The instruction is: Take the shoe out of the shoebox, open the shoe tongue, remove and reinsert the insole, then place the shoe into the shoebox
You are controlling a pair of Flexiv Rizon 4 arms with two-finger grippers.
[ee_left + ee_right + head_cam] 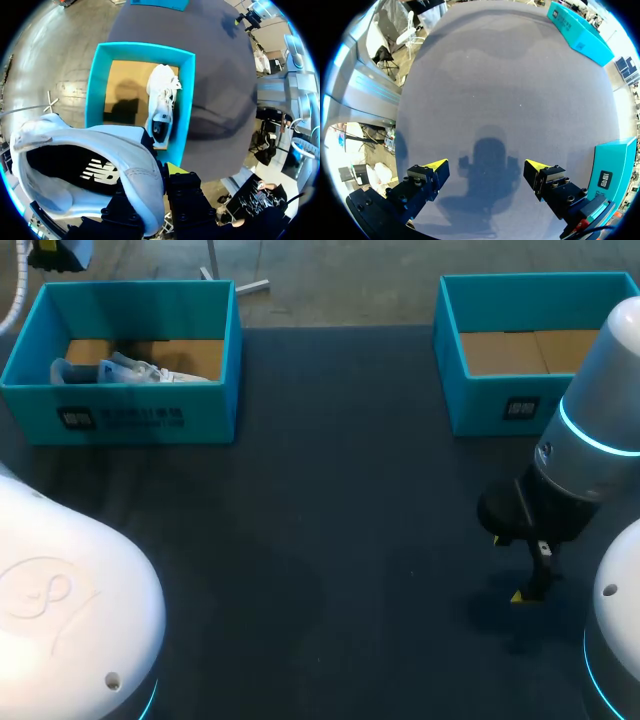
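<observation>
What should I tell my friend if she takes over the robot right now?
Left gripper: shut on the white shoe, holding it up above the left shoebox.
Right gripper: open and empty, over the bare table.
A second shoe lies inside the left shoebox. The right shoebox shows only its cardboard floor.
Done: the shoe is lifted out of the box.
Left to do: open the tongue, pull out the insole and put it back, then return the shoe to the shoebox.
</observation>
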